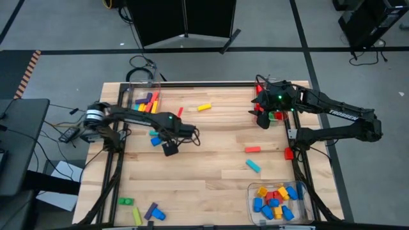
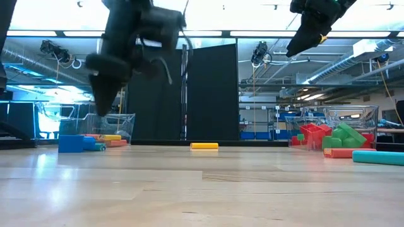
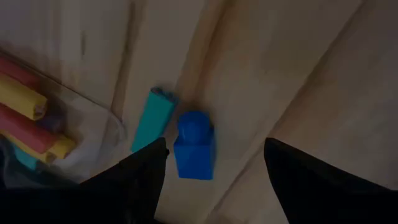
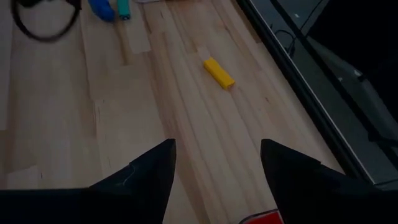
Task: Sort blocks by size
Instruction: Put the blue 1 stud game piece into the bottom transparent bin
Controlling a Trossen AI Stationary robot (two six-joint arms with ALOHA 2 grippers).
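My left gripper (image 3: 214,165) hangs open above the table's left middle (image 1: 167,147), fingers pointing down. Below it a blue stub block (image 3: 194,146) lies on the wood beside a teal bar (image 3: 152,118). In the low view the left gripper (image 2: 101,107) stands clear above those blocks (image 2: 71,144). My right gripper (image 4: 217,165) waits open and raised at the far right (image 1: 262,118). A yellow block (image 4: 219,73) lies on the table ahead of it.
Three clear bins stand on the table: far left with long bars (image 1: 144,101), far right with red and green blocks (image 1: 275,114), near right with short stubs (image 1: 279,201). Loose blocks lie about: yellow (image 1: 204,107), red (image 1: 253,149), teal (image 1: 254,166), green (image 1: 126,201), purple (image 1: 151,209).
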